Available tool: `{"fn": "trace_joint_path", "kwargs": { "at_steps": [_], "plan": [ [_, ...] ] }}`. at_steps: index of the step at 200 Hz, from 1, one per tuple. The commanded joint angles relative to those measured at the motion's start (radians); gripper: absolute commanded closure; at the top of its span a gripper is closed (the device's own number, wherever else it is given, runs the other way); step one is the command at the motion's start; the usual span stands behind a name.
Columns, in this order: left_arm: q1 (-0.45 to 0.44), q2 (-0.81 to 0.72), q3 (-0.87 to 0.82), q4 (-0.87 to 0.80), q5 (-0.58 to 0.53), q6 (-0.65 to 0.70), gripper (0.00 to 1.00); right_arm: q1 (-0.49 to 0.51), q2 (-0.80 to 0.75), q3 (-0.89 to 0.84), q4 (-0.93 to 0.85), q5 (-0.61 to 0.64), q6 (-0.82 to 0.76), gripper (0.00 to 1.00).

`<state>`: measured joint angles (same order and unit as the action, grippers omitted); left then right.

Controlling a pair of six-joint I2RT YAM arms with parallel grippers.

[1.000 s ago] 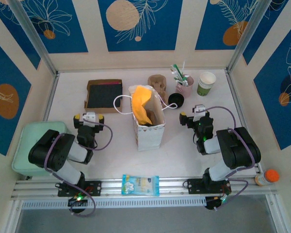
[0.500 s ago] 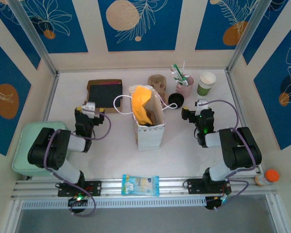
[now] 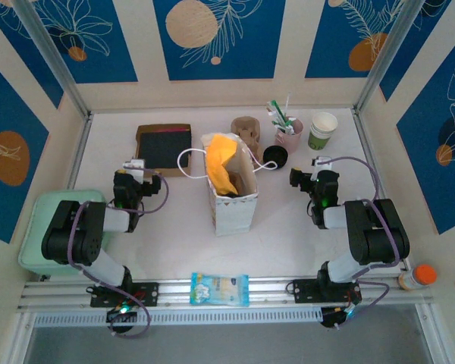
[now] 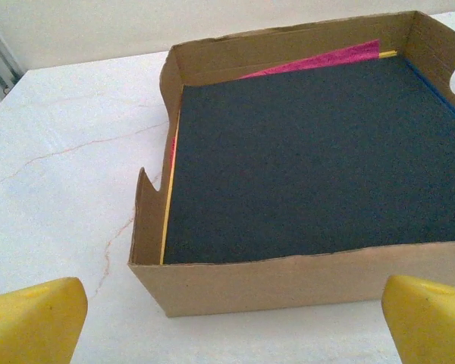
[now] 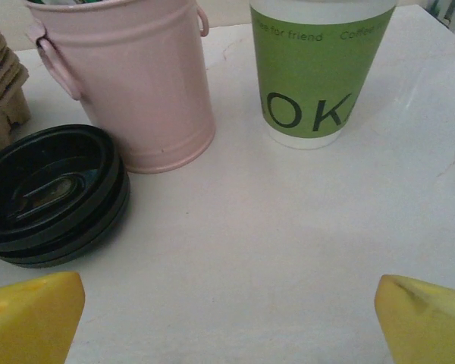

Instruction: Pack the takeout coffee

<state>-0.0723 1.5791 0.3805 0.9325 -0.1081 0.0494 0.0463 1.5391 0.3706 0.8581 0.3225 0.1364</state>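
Now that the right claw (image 5: 227, 318), wide and empty, has crept toward the cup (image 5: 318, 83), a grasp looks near.

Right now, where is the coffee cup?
In the top view, the coffee cup stands at the far right, just right of the pink bucket.

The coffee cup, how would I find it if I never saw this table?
Look at the far right corner of the white table. Standing there are a black round plastic lid, a pink metal bucket of utensils, and rightmost, the paper coffee cup. Only it has a white rim and a green band reading "OK".
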Motion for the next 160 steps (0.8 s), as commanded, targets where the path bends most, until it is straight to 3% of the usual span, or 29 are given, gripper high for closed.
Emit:
{"fn": "trace_joint_path", "kwargs": {
  "at_steps": [1,16,160],
  "plan": [
    [0.005,-0.013,0.002,-0.009,0.022,-0.015,0.00,0.002,-0.011,0.026,-0.002,-0.037,-0.015,0.01],
    [0.004,-0.011,0.008,-0.017,0.021,-0.016,0.00,-0.031,-0.016,0.034,-0.031,-0.109,0.001,0.01],
    [0.003,-0.018,-0.008,0.006,0.024,-0.013,0.00,-0.019,-0.016,0.029,-0.018,-0.090,-0.009,0.01]
  ]
}}
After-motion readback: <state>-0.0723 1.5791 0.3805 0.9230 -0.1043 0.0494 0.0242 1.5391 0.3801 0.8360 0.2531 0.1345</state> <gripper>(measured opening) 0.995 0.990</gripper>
